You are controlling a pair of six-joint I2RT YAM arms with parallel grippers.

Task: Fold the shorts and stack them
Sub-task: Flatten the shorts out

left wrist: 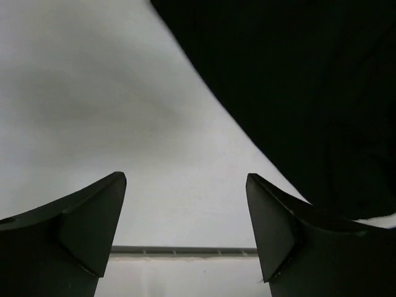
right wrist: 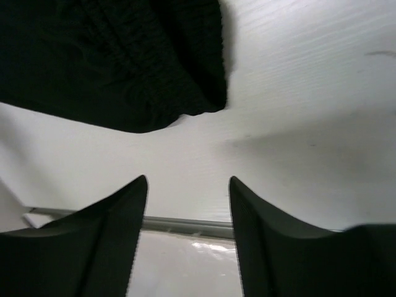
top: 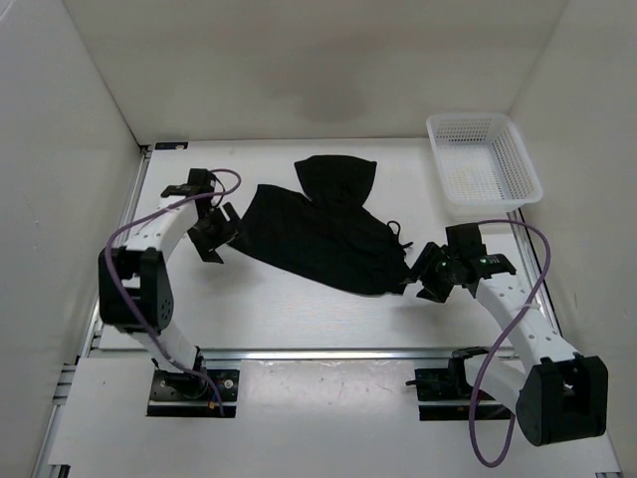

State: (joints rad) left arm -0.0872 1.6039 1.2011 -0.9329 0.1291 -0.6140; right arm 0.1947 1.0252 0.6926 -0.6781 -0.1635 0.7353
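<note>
Left of white mesh basket [top: 484, 159], black shorts [top: 318, 234] on white tabletop [top: 299, 317]; white walls [top: 328, 60] around; left pincer [left wrist: 185, 179], right pincer [right wrist: 187, 179] spread, empty.

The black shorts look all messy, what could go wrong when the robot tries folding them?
The shorts lie crumpled, one part bunched at the far side, so a fold could come out crooked. The drawstring loop sits close to the open right end effector and might snag. The open left end effector is beside the edge and may grip too little.
</note>
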